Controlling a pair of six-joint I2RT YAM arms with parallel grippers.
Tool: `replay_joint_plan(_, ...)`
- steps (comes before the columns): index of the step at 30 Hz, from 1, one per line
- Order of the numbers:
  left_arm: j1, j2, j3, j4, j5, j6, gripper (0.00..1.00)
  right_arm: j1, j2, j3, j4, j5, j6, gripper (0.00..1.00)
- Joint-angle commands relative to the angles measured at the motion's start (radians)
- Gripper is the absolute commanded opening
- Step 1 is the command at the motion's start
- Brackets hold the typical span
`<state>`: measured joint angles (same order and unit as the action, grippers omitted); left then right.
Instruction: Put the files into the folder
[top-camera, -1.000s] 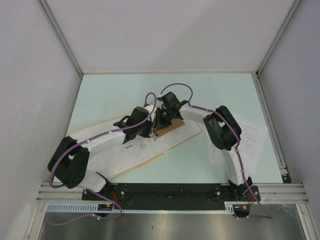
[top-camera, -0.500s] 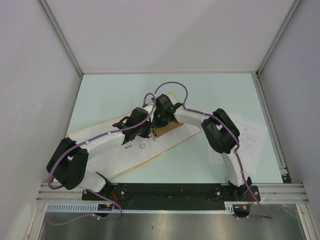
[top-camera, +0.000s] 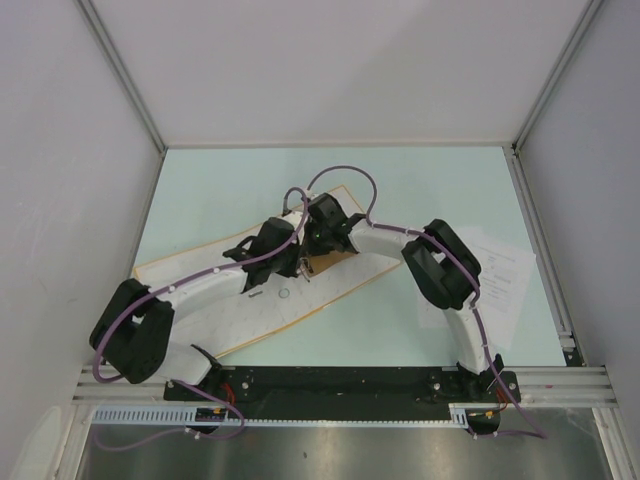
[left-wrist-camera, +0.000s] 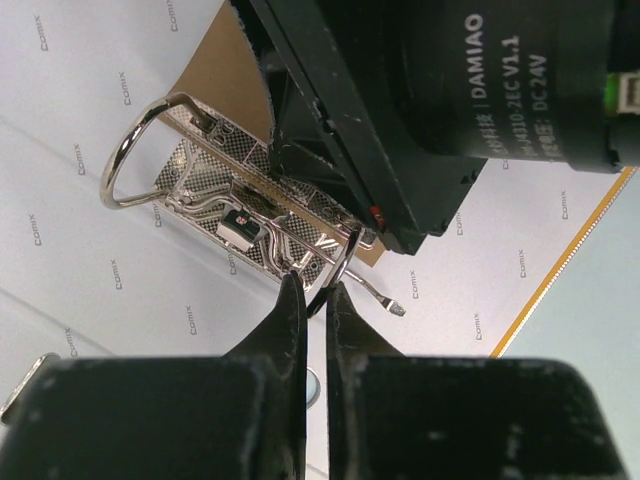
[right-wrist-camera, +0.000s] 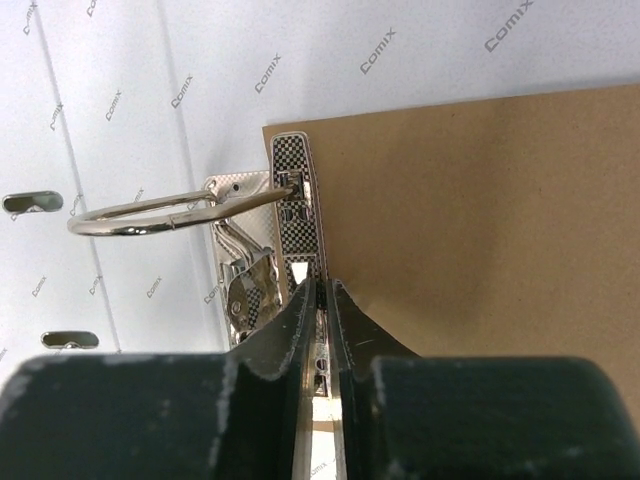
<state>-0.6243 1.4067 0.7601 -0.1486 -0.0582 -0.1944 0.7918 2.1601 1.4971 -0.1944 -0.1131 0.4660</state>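
On the table (top-camera: 400, 190), left of centre, the folder (top-camera: 265, 318) is laid open, whitish inside up, orange edge showing. Both grippers are met at its clip (left-wrist-camera: 215, 215).

- The left gripper (left-wrist-camera: 315, 300) is clenched; a ring (left-wrist-camera: 343, 262) appears to be caught between the tips.
- The right gripper (right-wrist-camera: 320, 300) is closed on the chequered bar (right-wrist-camera: 293, 215) beside a brown card (right-wrist-camera: 480, 230); only a slit is seen between the fingers.
- The files (top-camera: 505, 270) are seen well apart to the right, flat on the table, partly under the right arm. Nothing is filed yet.

Step, as judged: the clip is being worked open.

Next move, as judged: the rings must be parted fully, then one gripper freed and sent for the files. The holes must be lined up with the rings, and thin sheets lying flat may be hard to lift.

Table: pale green, smooth. Pale walls (top-camera: 330, 70) are seen on three sides, and a metal rail (top-camera: 340, 380) at the near edge.
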Motion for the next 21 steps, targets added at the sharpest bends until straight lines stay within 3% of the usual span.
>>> replay_joint_plan(1, -0.008, -0.025, -0.03, -0.085, 0.029, -0.18, 0.0, 0.04, 0.072, -0.1, -0.182, -0.057, -0.066, 0.13)
replay_joint_plan(5, -0.006, -0.04, -0.042, -0.083, 0.037, -0.175, 0.0, -0.006, 0.012, -0.097, -0.186, -0.186, -0.066, 0.23)
replay_joint_plan(8, -0.006, -0.043, -0.045, -0.075, 0.049, -0.178, 0.0, -0.011, -0.002, -0.09, -0.207, -0.2, -0.079, 0.24)
replay_joint_plan(21, -0.006, -0.061, -0.053, -0.077, 0.051, -0.169, 0.0, -0.012, 0.004, -0.09, -0.252, -0.184, -0.113, 0.16)
